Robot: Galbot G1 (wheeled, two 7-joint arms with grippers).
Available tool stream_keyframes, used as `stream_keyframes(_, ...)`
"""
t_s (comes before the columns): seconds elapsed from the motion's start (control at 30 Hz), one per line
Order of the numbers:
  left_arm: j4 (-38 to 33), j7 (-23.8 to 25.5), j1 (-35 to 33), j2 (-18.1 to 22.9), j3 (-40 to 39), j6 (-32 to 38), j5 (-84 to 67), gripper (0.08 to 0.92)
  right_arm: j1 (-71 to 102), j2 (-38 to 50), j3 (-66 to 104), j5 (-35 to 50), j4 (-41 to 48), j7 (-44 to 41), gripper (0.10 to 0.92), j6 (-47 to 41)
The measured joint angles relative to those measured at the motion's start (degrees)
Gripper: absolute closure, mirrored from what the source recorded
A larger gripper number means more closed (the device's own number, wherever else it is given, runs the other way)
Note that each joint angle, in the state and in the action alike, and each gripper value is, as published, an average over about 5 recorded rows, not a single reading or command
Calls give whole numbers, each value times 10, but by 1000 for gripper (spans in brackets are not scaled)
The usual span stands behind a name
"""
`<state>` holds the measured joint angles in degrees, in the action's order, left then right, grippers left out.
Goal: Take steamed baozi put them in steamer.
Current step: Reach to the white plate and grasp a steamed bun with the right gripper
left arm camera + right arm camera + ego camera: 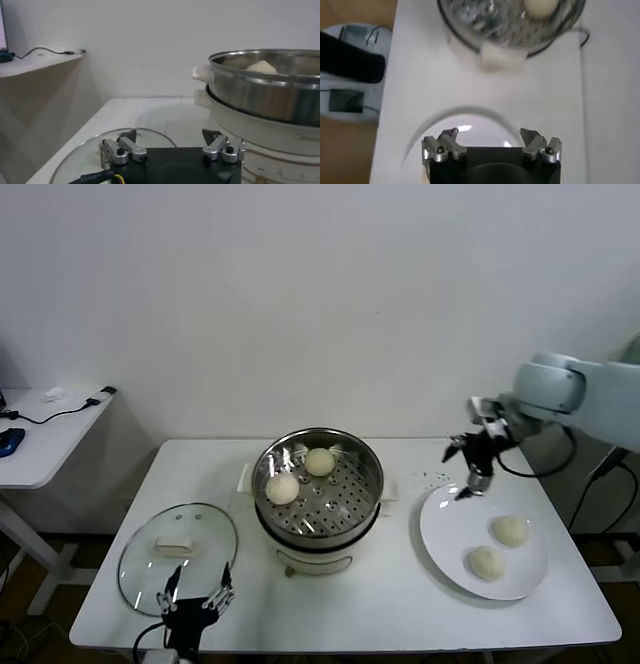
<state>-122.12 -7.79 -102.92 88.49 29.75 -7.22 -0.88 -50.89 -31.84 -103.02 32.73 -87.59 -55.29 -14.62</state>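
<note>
now | right claw [462, 476] open over plate [440, 529]; steamer [318, 484] holds two baozi [319, 461]

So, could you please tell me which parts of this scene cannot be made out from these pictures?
- Left wrist view: the steamer wall hides all but the top of one bun; the right edge crops the steamer.
- Right wrist view: the top edge cuts off the steamer; the right tool blocks the plate, hiding its buns.
- Head view: the bottom edge cuts off the left tool's arm.
</note>
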Motion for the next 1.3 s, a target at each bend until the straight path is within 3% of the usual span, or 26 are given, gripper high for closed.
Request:
stream_keyframes(0.4, 8, -1, 5, 6, -2, 0, 5, 177, 168, 61, 104, -87, 27, 4, 203, 1)
stream_keyframes(1.3, 18, -7, 5, 8, -3, 0, 11, 177, 386, 42, 276, -155, 102, 19, 204, -1)
